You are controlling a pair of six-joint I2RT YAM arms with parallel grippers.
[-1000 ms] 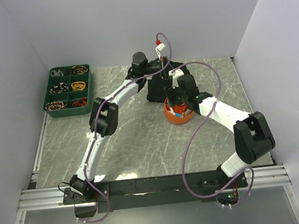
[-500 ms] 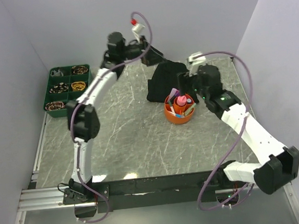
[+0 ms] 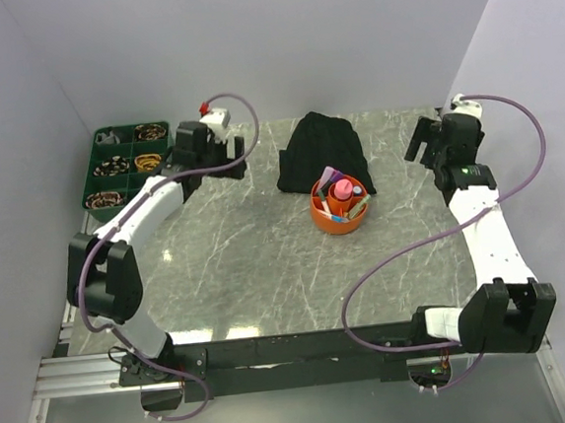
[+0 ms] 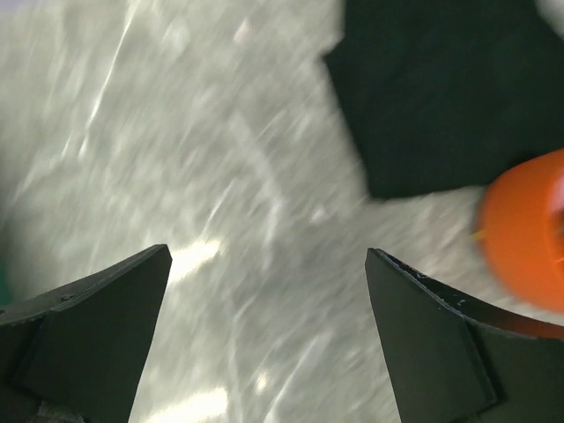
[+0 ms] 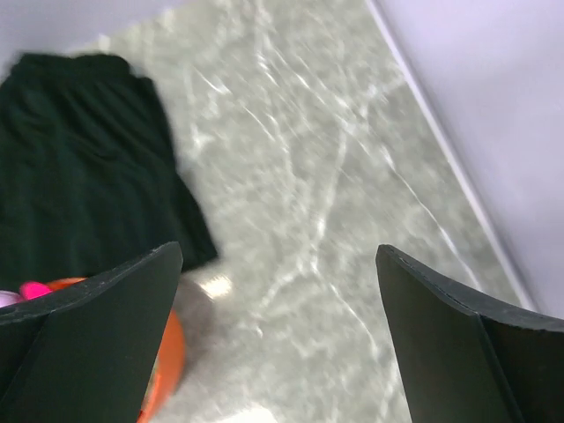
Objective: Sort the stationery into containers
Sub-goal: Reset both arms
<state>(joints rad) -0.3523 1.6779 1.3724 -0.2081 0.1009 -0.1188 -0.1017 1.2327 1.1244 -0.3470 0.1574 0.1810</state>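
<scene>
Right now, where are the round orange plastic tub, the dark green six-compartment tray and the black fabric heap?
Round orange plastic tub point(image 3: 338, 226): top external view, front outer wall.
Dark green six-compartment tray point(image 3: 131, 150): top external view, centre divider.
Black fabric heap point(image 3: 317, 149): top external view, middle of the cloth.

A round orange tub point(image 3: 339, 226) stands upright on the desk at centre frame. A chunky pink marker point(image 3: 341, 190) stands in it among other small pieces too small to tell apart. A dark green six-compartment tray point(image 3: 132, 214) lies flat at upper left.
</scene>
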